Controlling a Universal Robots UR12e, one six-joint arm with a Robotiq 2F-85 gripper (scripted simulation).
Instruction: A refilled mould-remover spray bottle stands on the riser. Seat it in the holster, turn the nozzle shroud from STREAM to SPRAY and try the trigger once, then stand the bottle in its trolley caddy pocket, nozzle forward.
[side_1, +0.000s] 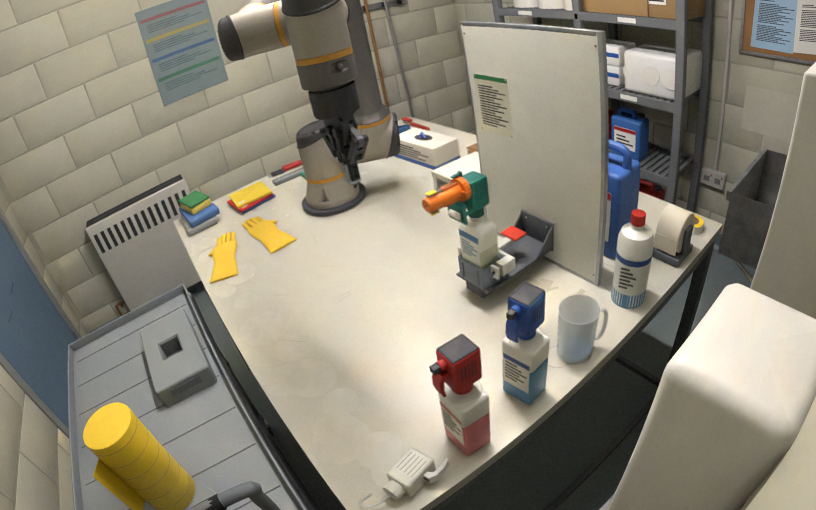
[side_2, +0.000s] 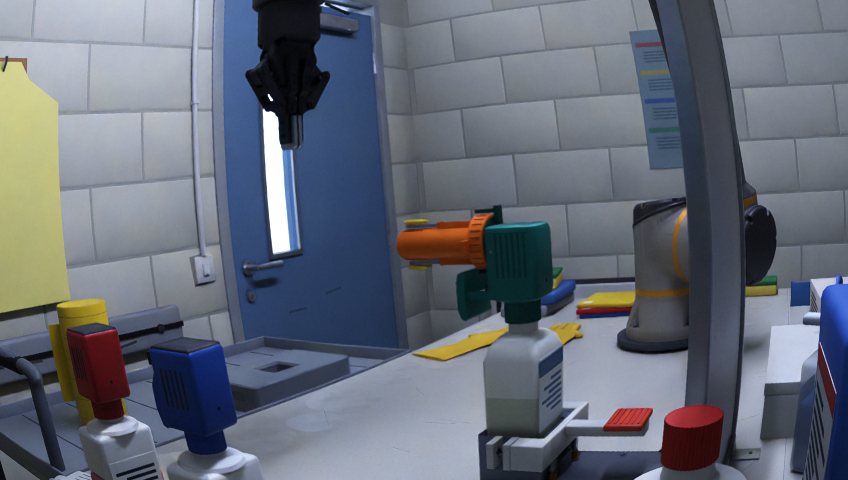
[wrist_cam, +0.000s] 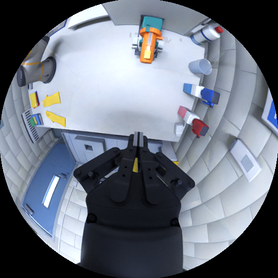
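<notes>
My gripper (side_2: 291, 138) hangs high above the near edge of the table, closed and empty, well away from the spray bottle (side_1: 477, 237). The bottle has a white body, a teal head and an orange nozzle shroud (side_1: 446, 197) with a yellow tip. It stands upright in the grey holster (side_1: 504, 255) in front of the white panel, nozzle pointing out over the table toward the trolley. The wrist camera shows the bottle (wrist_cam: 148, 42) from above, far ahead of my fingers (wrist_cam: 138, 137). The grey caddy pocket (side_1: 174, 355) with a square opening sits on the trolley.
A white mug (side_1: 578, 326) stands near the table's front edge, with a blue-headed spray bottle (side_1: 525, 344) and a red-headed one (side_1: 462, 393) beside it. A red-capped bottle (side_1: 632, 258) stands right of the panel. Yellow gloves (side_1: 247, 245) lie near the arm base; a yellow roll (side_1: 137, 456) is on the trolley.
</notes>
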